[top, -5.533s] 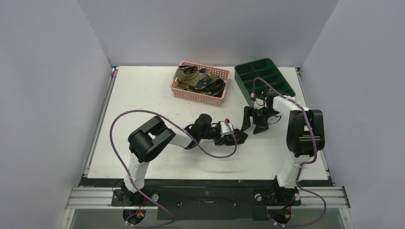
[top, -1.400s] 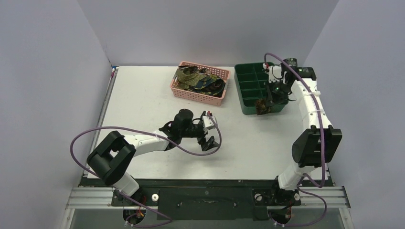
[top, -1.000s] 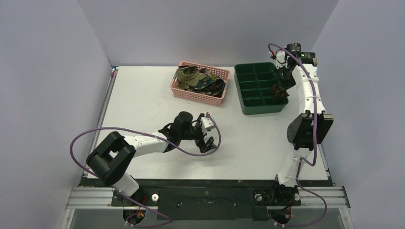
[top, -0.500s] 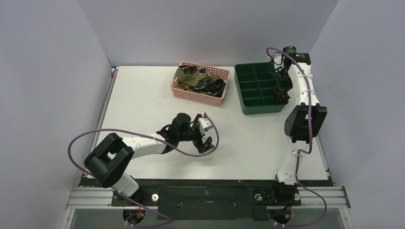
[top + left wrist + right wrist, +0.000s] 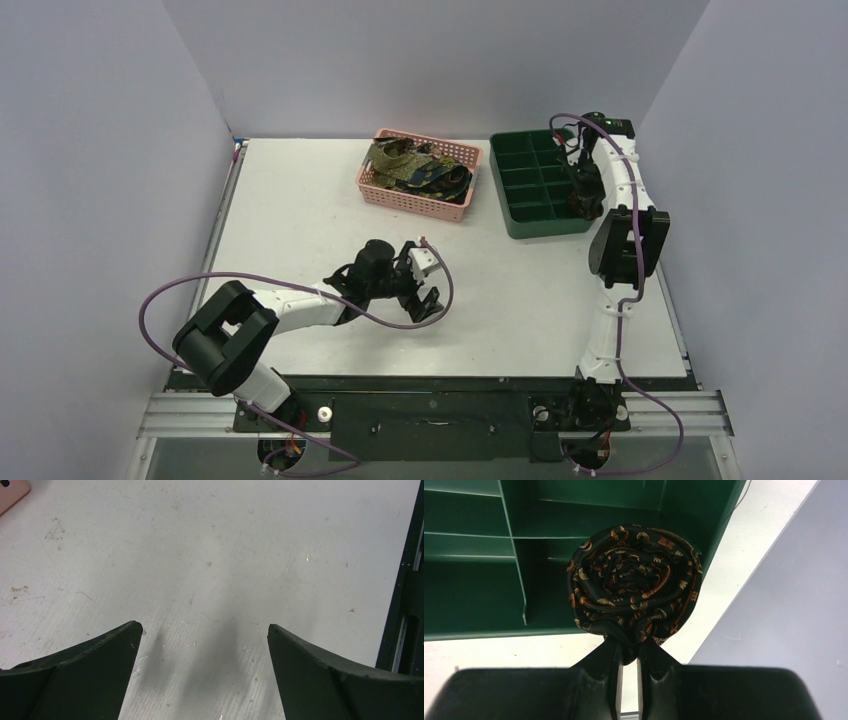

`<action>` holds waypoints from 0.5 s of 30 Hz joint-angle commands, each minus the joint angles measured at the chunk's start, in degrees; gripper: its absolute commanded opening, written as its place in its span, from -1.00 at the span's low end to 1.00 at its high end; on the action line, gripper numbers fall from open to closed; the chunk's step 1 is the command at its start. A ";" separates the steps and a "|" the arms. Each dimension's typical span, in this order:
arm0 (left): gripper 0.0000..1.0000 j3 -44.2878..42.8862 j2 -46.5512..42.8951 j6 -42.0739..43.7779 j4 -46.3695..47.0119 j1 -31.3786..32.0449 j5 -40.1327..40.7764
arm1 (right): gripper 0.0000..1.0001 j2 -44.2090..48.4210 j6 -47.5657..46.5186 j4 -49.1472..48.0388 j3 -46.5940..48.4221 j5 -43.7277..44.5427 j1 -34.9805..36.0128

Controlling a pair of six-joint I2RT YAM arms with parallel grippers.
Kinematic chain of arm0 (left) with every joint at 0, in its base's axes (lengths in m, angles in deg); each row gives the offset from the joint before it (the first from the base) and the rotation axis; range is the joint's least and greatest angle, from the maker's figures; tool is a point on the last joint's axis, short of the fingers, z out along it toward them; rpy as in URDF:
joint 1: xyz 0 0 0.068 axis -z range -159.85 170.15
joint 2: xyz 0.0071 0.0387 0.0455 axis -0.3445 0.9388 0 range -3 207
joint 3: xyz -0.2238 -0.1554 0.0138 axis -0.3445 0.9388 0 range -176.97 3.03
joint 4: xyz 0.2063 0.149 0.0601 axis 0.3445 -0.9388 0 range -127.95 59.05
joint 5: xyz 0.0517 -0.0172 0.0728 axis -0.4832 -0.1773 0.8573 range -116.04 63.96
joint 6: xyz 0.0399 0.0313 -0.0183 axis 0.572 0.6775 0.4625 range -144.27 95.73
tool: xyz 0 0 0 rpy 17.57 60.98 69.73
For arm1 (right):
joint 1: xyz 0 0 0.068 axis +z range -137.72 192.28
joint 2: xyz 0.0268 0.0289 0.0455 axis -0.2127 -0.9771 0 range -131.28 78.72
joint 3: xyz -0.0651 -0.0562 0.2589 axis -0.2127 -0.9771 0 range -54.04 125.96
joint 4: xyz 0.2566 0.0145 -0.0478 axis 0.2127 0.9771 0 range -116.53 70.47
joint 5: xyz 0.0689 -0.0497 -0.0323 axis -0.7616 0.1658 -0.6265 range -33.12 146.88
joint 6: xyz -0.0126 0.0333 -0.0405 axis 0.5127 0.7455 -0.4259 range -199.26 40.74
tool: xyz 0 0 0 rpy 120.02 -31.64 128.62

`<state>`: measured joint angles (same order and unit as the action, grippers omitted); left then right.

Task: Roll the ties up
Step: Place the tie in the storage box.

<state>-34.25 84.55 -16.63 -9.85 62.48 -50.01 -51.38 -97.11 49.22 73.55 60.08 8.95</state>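
Note:
A rolled tie [image 5: 634, 582], dark with orange and gold marks, hangs from my right gripper [image 5: 628, 647], which is shut on the roll's lower edge. It hovers over a near right compartment of the green tray [image 5: 474, 595]. In the top view my right gripper [image 5: 584, 196] stands over the tray's right side. Several loose ties [image 5: 415, 165] lie heaped in the pink basket [image 5: 415, 204]. My left gripper [image 5: 425, 300] is open and empty, low over bare table; the left wrist view shows its fingers [image 5: 100, 655] wide apart around nothing [image 5: 202, 630].
The green tray [image 5: 520, 190] has several compartments and stands at the back right, right of the pink basket. A corner of the basket [image 5: 10, 490] shows in the left wrist view. The table's dark near edge [image 5: 405, 605] runs at that view's right. Grey walls enclose the table.
My right arm has carried the rolled tie from the table centre to above the tray's right side. The left arm has drawn back to the left and its gripper has opened wide.

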 commanded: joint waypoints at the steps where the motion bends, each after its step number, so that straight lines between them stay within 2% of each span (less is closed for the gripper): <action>1: 0.93 -0.07 -1.56 -1.15 3.53 -0.53 0.48 | -1.00 -3.75 -1.20 -0.34 1.49 1.54 0.11; 15: 0.93 -1.50 0.16 -0.70 3.55 -1.45 -0.40 | -1.00 0.78 -5.40 0.24 -1.54 -0.15 0.01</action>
<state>-34.18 84.57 -17.09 -9.28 61.58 -50.03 -52.80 -100.56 50.16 73.77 61.06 8.97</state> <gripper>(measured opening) 0.968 0.065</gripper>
